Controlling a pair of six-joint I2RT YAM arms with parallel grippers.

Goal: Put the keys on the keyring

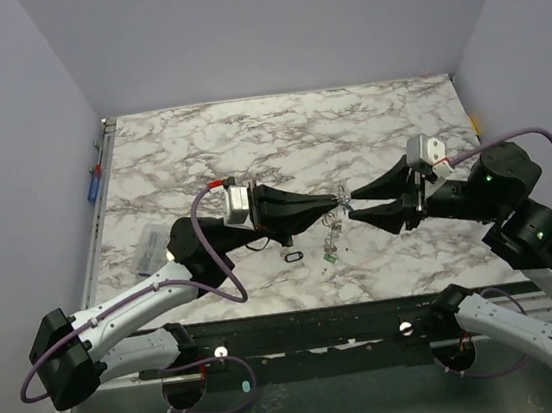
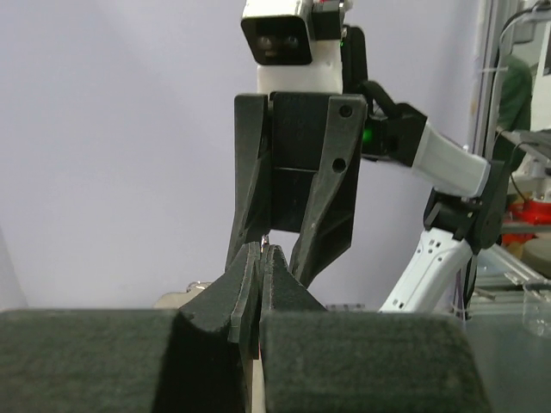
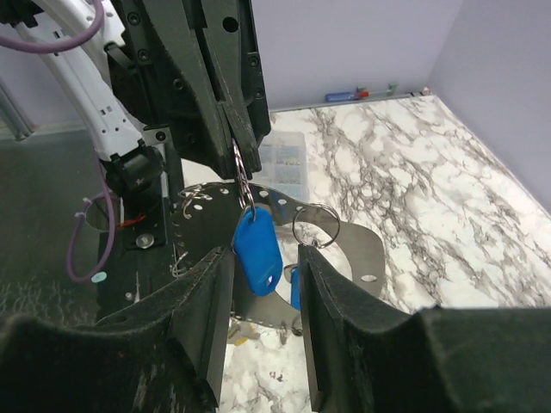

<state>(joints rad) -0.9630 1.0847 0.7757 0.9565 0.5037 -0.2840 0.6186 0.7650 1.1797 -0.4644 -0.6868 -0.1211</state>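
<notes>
My left gripper (image 1: 337,199) is shut on a thin silvery wire, the keyring (image 3: 241,176), which I see edge-on below its fingertips (image 3: 234,129). A blue-tagged key (image 3: 256,249) hangs from that wire. It dangles between the two fingers of my right gripper (image 3: 263,258), which stands open around the tag; the far finger is clear of it. A small split ring (image 3: 316,225) and a second blue tag (image 3: 294,288) hang just behind. In the top view, more keys (image 1: 330,255) hang in the air from my left gripper. In the left wrist view my own fingers (image 2: 250,284) are pressed together.
A small black oval ring (image 1: 294,256) lies on the table left of the hanging keys. A clear plastic box (image 1: 150,244) rests by the left arm. A grey perforated metal plate (image 3: 362,249) shows behind the hanging tags. Purple walls enclose the table.
</notes>
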